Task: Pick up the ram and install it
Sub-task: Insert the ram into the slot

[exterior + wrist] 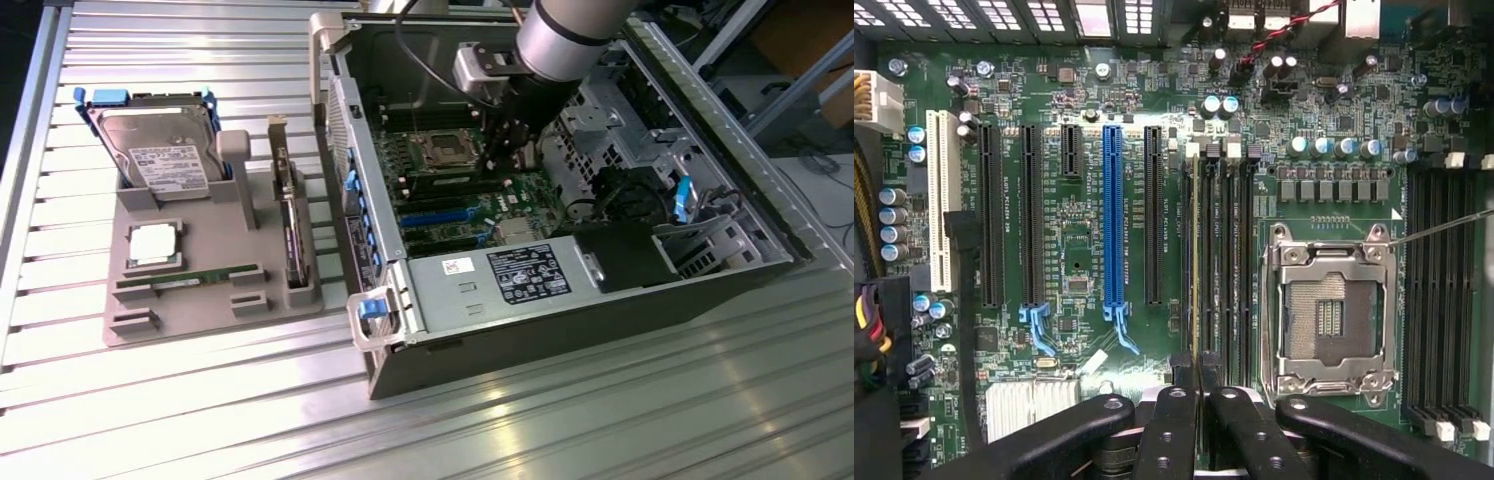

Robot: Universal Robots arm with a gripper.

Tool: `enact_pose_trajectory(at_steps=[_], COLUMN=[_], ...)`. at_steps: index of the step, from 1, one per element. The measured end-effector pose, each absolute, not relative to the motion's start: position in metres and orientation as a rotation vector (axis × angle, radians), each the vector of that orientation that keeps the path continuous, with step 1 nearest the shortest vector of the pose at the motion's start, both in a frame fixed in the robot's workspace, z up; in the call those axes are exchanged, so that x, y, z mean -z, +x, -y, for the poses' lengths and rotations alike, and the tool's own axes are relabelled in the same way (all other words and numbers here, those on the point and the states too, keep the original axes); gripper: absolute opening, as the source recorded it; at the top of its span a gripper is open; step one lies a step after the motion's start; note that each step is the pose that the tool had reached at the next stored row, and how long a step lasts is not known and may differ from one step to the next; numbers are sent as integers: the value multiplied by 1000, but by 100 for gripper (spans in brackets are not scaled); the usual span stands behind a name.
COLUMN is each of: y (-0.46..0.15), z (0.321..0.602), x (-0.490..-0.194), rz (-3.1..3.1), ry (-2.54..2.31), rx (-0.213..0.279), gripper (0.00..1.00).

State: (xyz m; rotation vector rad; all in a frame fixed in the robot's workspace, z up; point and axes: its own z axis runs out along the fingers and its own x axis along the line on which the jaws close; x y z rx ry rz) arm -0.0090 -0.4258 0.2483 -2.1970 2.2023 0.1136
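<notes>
A thin green ram stick (187, 279) lies in a groove of the grey holder tray (200, 310) at the exterior view's left. My gripper (511, 150) is far from it, reaching down inside the open computer case (561, 320) over the motherboard. In the wrist view another ram stick (1197, 250) stands edge-on in a black memory slot beside the open processor socket (1332, 315). My gripper (1199, 390) is shut, its fingertips meeting in line with that stick's end. Whether they touch or pinch it I cannot tell.
The tray also carries a hard drive (154, 150), a square silver processor (154, 243) and a dark expansion card (291, 220). Inside the case are the power supply (514, 275), cables and a drive cage (627, 120). More memory slots (1444, 290) flank the socket.
</notes>
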Motion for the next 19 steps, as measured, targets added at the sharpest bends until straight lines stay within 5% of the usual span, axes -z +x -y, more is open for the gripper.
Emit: enact_pose_trajectory(at_steps=[19], y=[-9], z=[424], x=[-243], rz=[-2202], ry=[-2197], rx=[-114], gripper=[12])
